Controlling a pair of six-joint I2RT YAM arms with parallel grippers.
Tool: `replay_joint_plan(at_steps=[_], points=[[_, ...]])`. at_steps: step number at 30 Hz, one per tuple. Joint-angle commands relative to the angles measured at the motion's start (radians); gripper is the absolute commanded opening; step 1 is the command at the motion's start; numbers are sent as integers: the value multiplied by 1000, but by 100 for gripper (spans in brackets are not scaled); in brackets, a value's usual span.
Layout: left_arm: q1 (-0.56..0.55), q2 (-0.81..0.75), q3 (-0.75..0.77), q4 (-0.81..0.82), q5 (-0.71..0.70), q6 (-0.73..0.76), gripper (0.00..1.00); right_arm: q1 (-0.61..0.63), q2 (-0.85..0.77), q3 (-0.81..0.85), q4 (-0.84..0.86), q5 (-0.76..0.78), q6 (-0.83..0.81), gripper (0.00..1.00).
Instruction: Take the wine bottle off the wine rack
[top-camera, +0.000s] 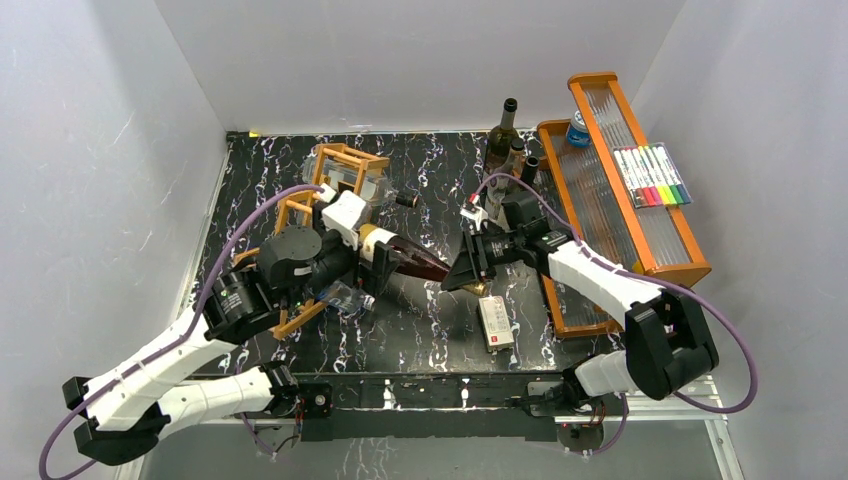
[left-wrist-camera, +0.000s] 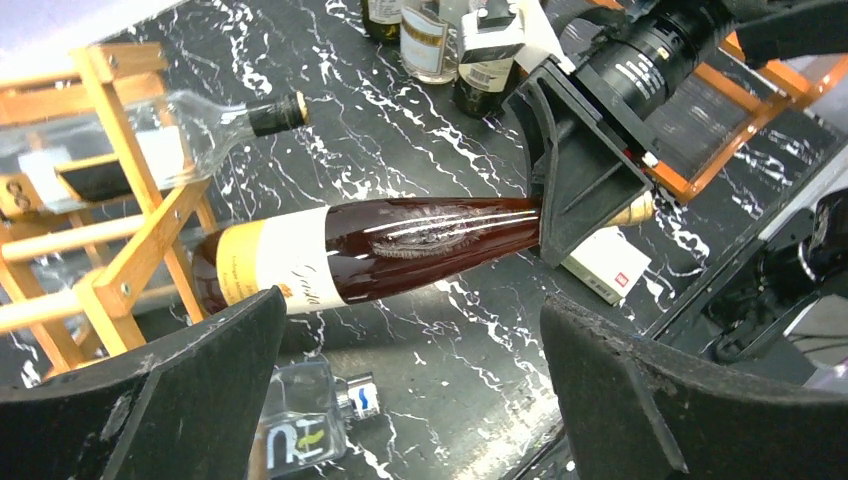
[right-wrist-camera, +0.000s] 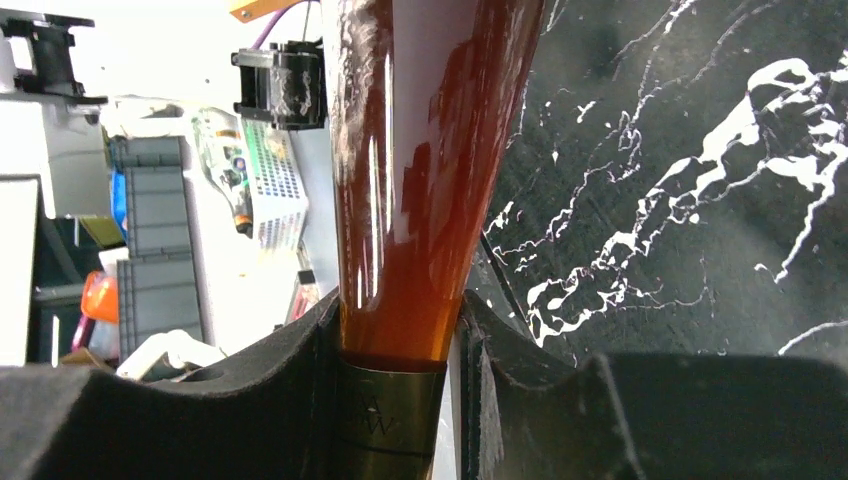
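Three upright bottles (top-camera: 508, 150) are seen behind the right gripper (top-camera: 468, 268), with a white box (top-camera: 495, 322) just beside it. The wine bottle (left-wrist-camera: 400, 240) is clamped at its neck by that gripper, its base already out of the wine rack (left-wrist-camera: 125, 250), just beside its edge. The left gripper (left-wrist-camera: 410, 390) is spread wide over the bottle's body. Both arms are reached inward.

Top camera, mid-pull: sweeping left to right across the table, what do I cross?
From left: wine rack → wine bottle → right hand clamped on its neck → white box → orange tiered tray.
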Motion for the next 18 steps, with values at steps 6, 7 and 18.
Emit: replay_joint_plan(at_steps=[6,7,18], points=[[2,104,132,-62,267,390,98,-27,-193,42,160,-125,-23,0],[2,117,129,-56,312,426,98,-28,-196,46,142,-125,-26,0],[0,281,73,79,583,686,98,-27,-255,120,-136,-123,-134,0]])
